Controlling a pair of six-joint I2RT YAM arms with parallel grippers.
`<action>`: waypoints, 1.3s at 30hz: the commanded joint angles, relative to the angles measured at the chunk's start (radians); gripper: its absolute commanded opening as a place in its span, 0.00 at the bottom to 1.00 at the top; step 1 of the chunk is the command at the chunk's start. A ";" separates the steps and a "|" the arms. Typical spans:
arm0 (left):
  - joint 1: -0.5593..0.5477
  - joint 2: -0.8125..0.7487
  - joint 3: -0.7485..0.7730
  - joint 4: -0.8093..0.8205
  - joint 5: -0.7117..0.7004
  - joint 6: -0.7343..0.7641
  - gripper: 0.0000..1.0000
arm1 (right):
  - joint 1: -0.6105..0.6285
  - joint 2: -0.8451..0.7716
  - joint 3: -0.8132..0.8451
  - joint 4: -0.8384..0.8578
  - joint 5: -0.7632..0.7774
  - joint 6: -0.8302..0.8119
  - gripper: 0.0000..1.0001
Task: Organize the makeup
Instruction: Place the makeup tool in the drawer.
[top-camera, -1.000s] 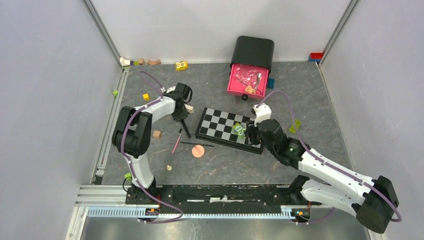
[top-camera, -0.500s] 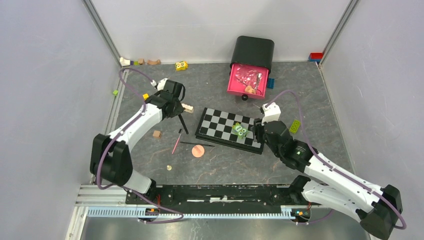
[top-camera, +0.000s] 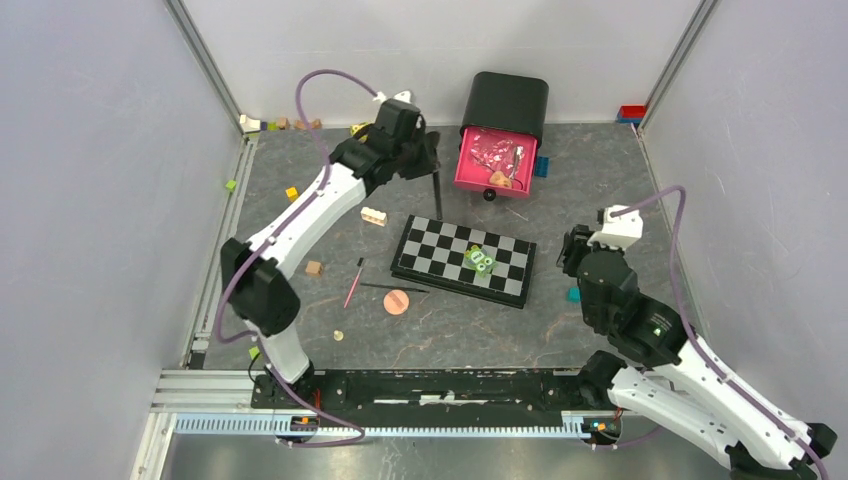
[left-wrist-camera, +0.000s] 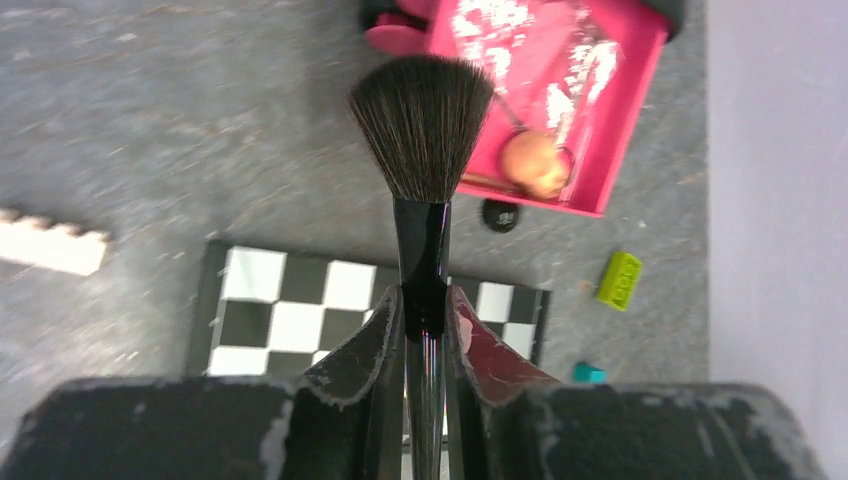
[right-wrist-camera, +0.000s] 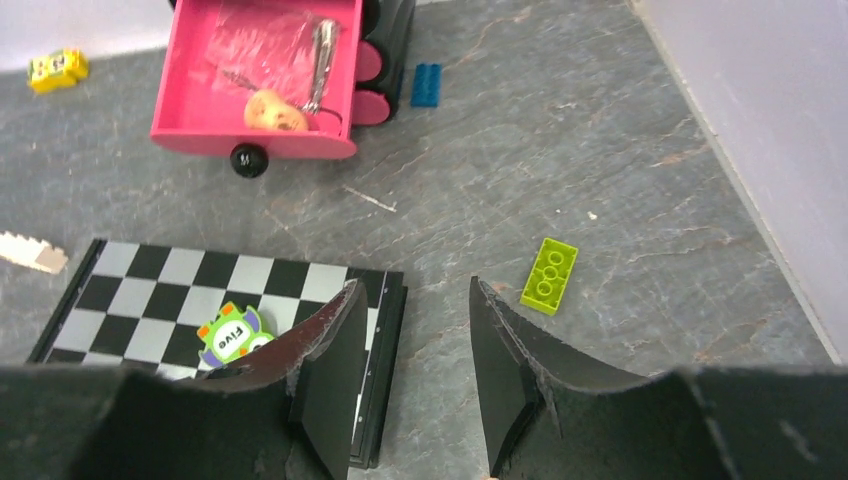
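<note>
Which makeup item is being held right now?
The black brush, clamped in the left gripper; the pink pencil and peach puff lie on the table.

My left arm (top-camera: 300, 215) reaches far, left gripper (left-wrist-camera: 425, 312) clamped on the brush (left-wrist-camera: 421, 120); right gripper (right-wrist-camera: 412, 300) hangs near right, jaws apart, empty.
</note>
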 joint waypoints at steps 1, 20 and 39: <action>-0.032 0.147 0.207 -0.008 0.104 0.037 0.03 | -0.002 -0.027 0.055 -0.093 0.087 0.067 0.48; -0.078 0.563 0.618 0.043 0.199 -0.202 0.02 | -0.001 -0.086 0.055 -0.175 0.080 0.119 0.48; -0.078 0.665 0.631 0.171 0.052 -0.506 0.02 | -0.002 -0.120 0.042 -0.198 0.106 0.125 0.48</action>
